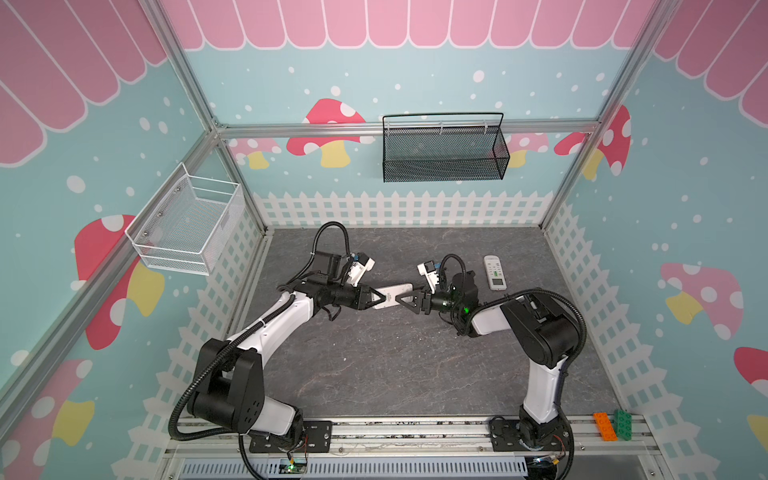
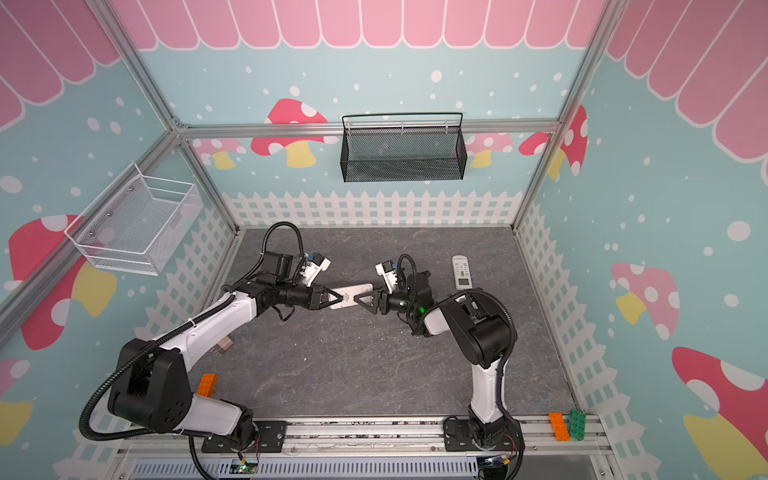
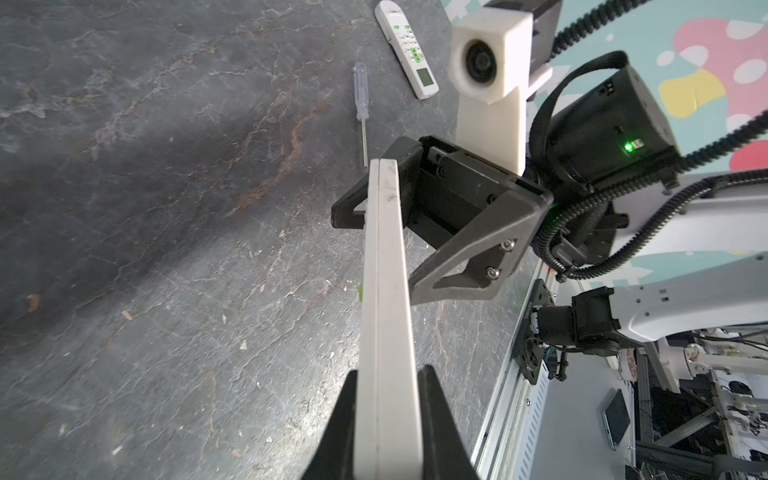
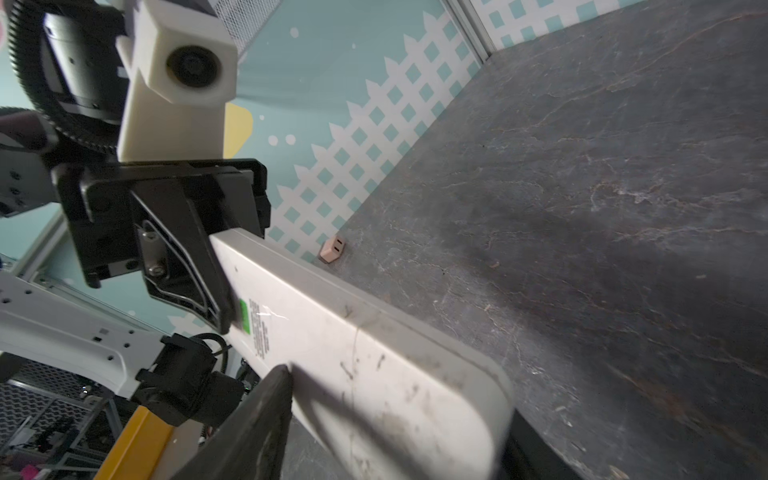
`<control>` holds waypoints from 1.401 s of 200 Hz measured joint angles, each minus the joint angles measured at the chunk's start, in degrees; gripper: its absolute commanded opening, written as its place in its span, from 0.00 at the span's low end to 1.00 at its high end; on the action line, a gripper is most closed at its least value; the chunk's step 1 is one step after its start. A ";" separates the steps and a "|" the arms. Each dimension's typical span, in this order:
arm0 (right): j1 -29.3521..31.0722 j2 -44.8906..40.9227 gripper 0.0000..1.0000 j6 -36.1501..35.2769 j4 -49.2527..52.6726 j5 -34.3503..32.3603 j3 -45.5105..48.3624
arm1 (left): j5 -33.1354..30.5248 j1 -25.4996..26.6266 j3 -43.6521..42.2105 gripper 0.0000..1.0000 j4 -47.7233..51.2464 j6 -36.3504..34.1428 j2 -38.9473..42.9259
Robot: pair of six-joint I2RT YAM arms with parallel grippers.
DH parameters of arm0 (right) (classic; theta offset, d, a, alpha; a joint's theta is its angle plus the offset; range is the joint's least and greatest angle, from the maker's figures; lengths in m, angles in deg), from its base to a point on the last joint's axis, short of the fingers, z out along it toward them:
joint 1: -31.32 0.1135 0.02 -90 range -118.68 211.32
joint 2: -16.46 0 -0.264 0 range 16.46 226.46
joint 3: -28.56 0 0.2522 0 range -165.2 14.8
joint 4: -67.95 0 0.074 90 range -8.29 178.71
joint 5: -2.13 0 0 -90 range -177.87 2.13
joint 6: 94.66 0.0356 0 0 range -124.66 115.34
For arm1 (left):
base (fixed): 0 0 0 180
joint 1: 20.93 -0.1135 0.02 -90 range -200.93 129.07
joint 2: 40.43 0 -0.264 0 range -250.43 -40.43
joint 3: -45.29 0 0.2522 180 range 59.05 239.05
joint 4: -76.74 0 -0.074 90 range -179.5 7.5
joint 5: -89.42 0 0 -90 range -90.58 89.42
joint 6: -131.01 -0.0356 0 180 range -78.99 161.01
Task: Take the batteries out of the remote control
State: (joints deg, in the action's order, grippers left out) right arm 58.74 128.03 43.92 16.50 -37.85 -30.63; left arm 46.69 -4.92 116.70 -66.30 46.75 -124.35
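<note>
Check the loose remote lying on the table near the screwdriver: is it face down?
No, the loose remote lies with its buttons and small display facing up, beside the screwdriver.

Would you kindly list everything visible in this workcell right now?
held remote: one, white, between both grippers.
second remote: one, white with green buttons, table's far right.
screwdriver: one, clear handle, on table near second remote.
mesh basket: one, black, back wall.
wire basket: one, white, left wall.
orange bricks: two, orange, front rail right; another at table's left edge.
green brick: one, green, front rail beside orange.
small block: one, beige, table by left wall.
table: one, dark grey.
left gripper: one, black, shut on held remote.
right gripper: one, black, jaws straddling held remote's other end.
</note>
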 measured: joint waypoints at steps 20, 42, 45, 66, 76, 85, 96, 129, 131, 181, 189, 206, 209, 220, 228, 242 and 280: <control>-1.18 0.46 0.47 3.02 -3.96 2.03 0.68 | 1.44 -0.48 0.00 0.00 -0.26 -0.98 0.00; -2.03 0.48 0.41 4.79 -6.36 4.11 0.96 | 2.97 -1.07 -0.02 0.00 -0.37 -1.51 0.00; -2.05 0.48 0.40 5.18 -6.62 4.33 0.98 | 3.10 -1.11 -0.02 0.00 -0.35 -1.62 0.00; -2.38 0.48 0.31 5.75 -7.45 5.25 1.18 | 3.96 -1.25 -0.02 0.00 -0.37 -1.77 0.02; -2.43 0.48 0.28 5.68 -7.39 5.42 1.18 | 3.98 -1.27 -0.02 0.00 -0.33 -1.84 0.02; -2.56 0.48 0.28 5.66 -7.30 5.60 1.22 | 3.93 -1.27 -0.02 0.00 -0.31 -1.86 0.02; -2.71 0.42 0.26 5.46 -7.41 5.79 1.51 | 3.93 -1.25 -0.02 0.00 -0.31 -1.90 0.02; -3.13 0.28 0.22 5.25 -8.00 6.10 2.73 | 3.52 -0.90 -0.02 0.00 0.31 -2.14 0.00; -3.17 0.24 0.22 5.25 -8.04 6.10 2.84 | 3.50 -0.87 -0.02 0.00 0.33 -2.14 0.00; -3.65 -0.70 0.16 3.74 -7.32 6.47 3.91 | 3.43 -0.46 -0.02 0.00 0.59 -3.39 -0.09; -3.72 -0.74 0.17 3.54 -7.30 6.49 4.09 | 3.45 -0.46 -0.02 0.00 0.57 -3.61 -0.17; -3.87 -0.76 0.18 3.30 -7.28 6.56 4.28 | 3.41 -0.46 -0.02 0.00 0.55 -3.87 -0.33; -3.87 -0.76 0.18 3.30 -7.30 6.58 4.31 | 3.41 -0.46 -0.02 0.00 0.55 -3.91 -0.33; -3.96 -0.76 0.22 3.34 -7.34 6.64 4.37 | 3.41 -0.46 -0.02 0.00 0.55 -4.04 -0.37; -3.98 -0.76 0.26 3.34 -7.41 6.67 4.44 | 3.43 -0.46 -0.02 0.00 0.55 -4.07 -0.42; -4.07 -0.76 0.31 3.32 -7.39 6.82 4.46 | 3.45 -0.44 -0.02 0.00 0.52 -4.15 -0.50; -4.13 -0.76 0.28 3.39 -7.34 7.17 4.46 | 3.58 -0.37 -0.02 0.00 0.50 -4.26 -0.61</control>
State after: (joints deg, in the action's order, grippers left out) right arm 54.61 127.26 47.30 9.15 -30.68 -26.17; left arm 50.27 -5.29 116.68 -65.79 42.49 -124.97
